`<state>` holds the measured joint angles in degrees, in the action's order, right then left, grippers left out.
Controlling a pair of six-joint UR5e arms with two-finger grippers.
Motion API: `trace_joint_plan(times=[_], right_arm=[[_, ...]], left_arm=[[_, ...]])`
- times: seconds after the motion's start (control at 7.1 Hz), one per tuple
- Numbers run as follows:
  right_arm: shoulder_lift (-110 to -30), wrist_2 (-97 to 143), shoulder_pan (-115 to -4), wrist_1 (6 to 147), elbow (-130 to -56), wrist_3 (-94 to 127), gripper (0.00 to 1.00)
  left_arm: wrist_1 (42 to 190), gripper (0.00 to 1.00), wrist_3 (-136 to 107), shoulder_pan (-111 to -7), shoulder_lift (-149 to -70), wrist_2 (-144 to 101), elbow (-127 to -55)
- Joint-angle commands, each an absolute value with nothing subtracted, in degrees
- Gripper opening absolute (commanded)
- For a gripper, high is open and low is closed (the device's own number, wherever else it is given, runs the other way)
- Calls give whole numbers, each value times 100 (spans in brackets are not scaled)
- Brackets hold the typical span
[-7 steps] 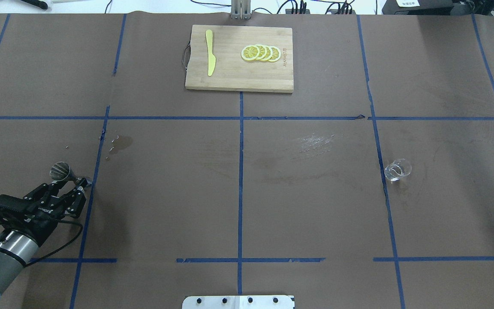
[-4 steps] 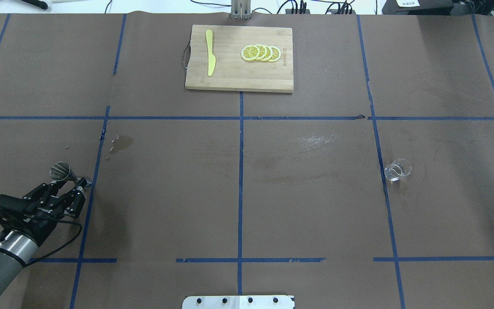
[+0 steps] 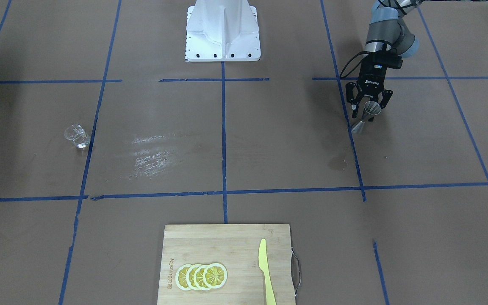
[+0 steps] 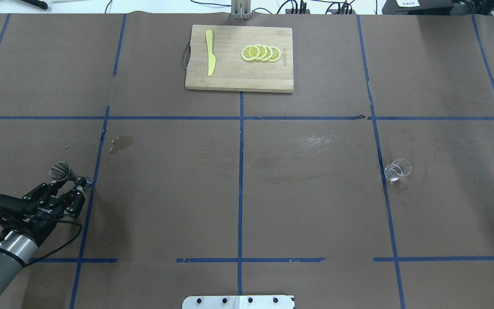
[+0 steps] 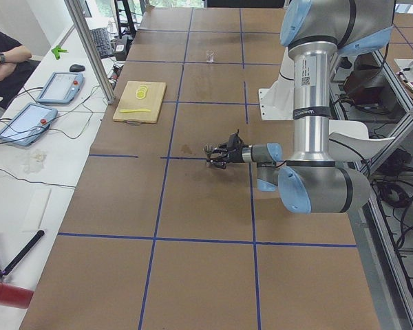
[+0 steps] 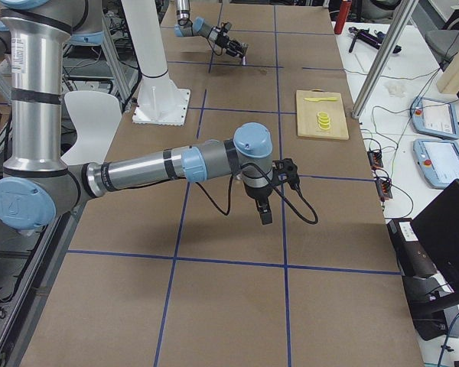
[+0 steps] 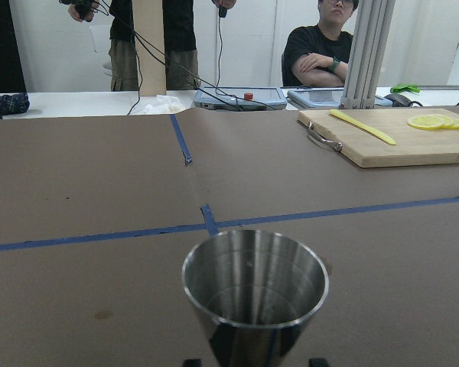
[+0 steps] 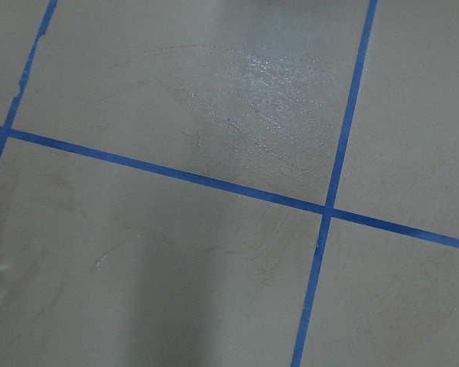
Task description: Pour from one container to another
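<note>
**A:** L gripper status?

**B:** Jaws are held apart, one on each side of the steel jigger. Small gaps are seen on both sides in the wrist view, so nothing is clamped.

**A:** Jigger posn?

**B:** Stood upright on the table between those jaws, mouth up.

**A:** Glass?

**B:** Set well apart, far off to that gripper's right.

**A:** R gripper?

**B:** Seen from the side cam only, pointed down at the table. Spread wide open.

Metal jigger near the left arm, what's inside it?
In the jigger, the upper cup shows bare shiny steel walls, no liquid visible. Its narrow bottom is dim; the lower cup faces the table, its inside hidden.
</note>
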<state>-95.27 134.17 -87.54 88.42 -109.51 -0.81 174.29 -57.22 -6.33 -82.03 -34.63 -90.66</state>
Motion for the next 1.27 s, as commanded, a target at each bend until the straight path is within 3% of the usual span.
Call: trace_joint_plan(times=[0.0,1.13], right_arm=[[-9527,13412,-8754,8842,-10951,-88,100],[-9536,13412,-8754,8763,-10934,-88,100]], left_arm=[[17429,57,-5713,-633,-8200,-3463,-9070],[17402,54,-5687,-712,-8226,-3498,-9070]])
